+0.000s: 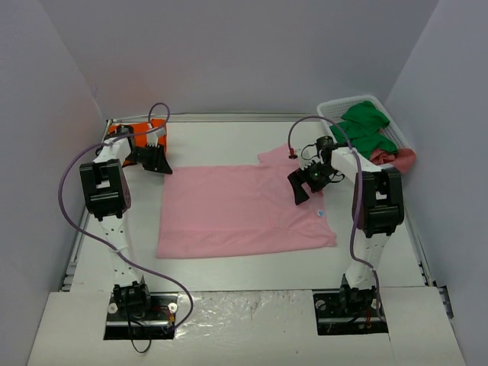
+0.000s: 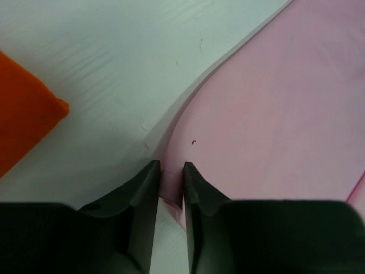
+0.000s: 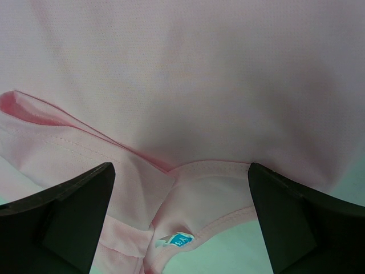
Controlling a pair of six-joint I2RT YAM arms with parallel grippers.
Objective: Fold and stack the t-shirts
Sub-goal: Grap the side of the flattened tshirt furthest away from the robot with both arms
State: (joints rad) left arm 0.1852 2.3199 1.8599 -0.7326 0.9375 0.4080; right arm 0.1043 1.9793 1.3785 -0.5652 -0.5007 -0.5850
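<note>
The light pink t-shirt (image 1: 244, 210) lies spread flat in the middle of the table. My left gripper (image 1: 158, 164) is at its far left corner, shut on the pink cloth edge (image 2: 170, 181). My right gripper (image 1: 305, 183) hovers over the collar end on the right, jaws wide open around the neckline with its blue label (image 3: 181, 238), holding nothing. The orange t-shirt (image 1: 141, 137) sits folded at the far left corner; it also shows in the left wrist view (image 2: 23, 120).
A white slatted basket (image 1: 364, 126) with green cloth (image 1: 366, 126) and a reddish cloth (image 1: 400, 158) stands at the back right. Grey walls close in on three sides. Purple cables loop off both arms.
</note>
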